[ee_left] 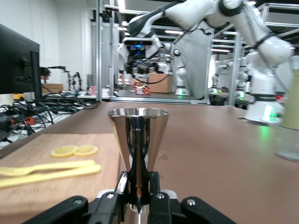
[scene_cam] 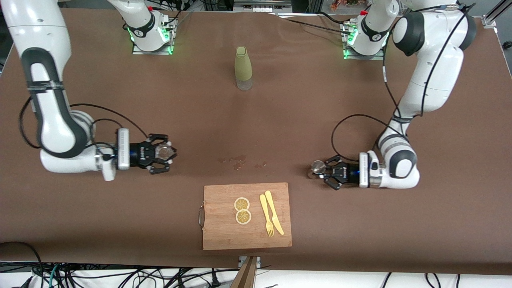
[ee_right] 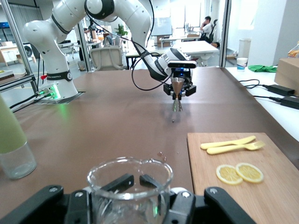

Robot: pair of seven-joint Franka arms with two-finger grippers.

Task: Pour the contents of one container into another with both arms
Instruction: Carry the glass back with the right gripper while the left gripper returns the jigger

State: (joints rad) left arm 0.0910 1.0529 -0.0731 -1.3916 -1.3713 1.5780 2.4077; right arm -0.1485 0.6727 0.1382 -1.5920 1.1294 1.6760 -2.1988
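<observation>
Both vessels gripped and held apart: left gripper (scene_cam: 325, 171) clamped on the steel jigger (scene_cam: 319, 167) at lower right of the front view, right gripper (scene_cam: 163, 159) clamped on the glass cup (scene_cam: 163, 151) at centre left. Probably post-pour; next, moving both farther apart above the table (scene_cam: 256, 120), then setting them down.

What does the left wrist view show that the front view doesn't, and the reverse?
Only the left wrist view shows the steel jigger side-on: upright, hourglass-shaped, clamped at its lower half by the left end effector. Only the front view shows the spilled drops on the table, and the cutting board's handle. Both show the lemon slices, the yellow cutlery, the olive-green bottle and the right end effector shut on the glass cup.
</observation>
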